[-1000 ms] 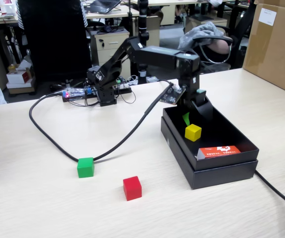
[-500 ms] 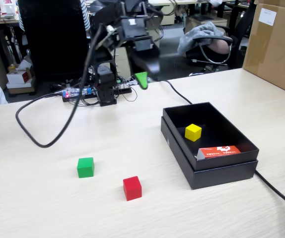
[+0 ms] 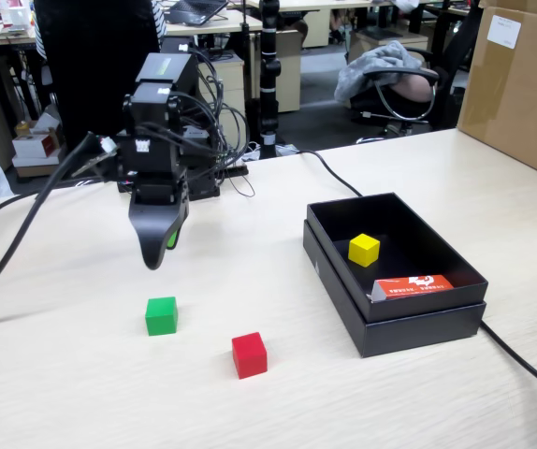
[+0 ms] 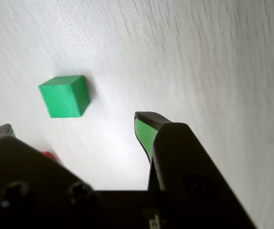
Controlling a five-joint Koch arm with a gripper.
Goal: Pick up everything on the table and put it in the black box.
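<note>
Change since earlier: the arm had swung away from the black box, where it stood a second before, across the table toward its left side in the fixed view; the thick black cable had swept left with it. The three cubes and the carton lay where they had been.
Gripper: the gripper hung nose-down above the table, apart from the wood, a little behind the green cube toward the far edge in the fixed view.
Gripper state: spread apart and holding nothing; the wrist view showed bare table between its two tips, one green-lined finger in full view and the other only peeping in at the left border.
Green cube: on the table, left of centre in the fixed view, clear of the gripper; in the wrist view it lay ahead of the fingers, touching neither.
Red cube: on the table, nearer the front edge, beside the green cube but not touching it; only a red sliver showed in the wrist view.
Yellow cube: inside the black box, on its floor toward the far end.
Black box: on the right half of the table, open at the top.
Carton: a red-and-white carton lay in the box at its near end, apart from the yellow cube.
</note>
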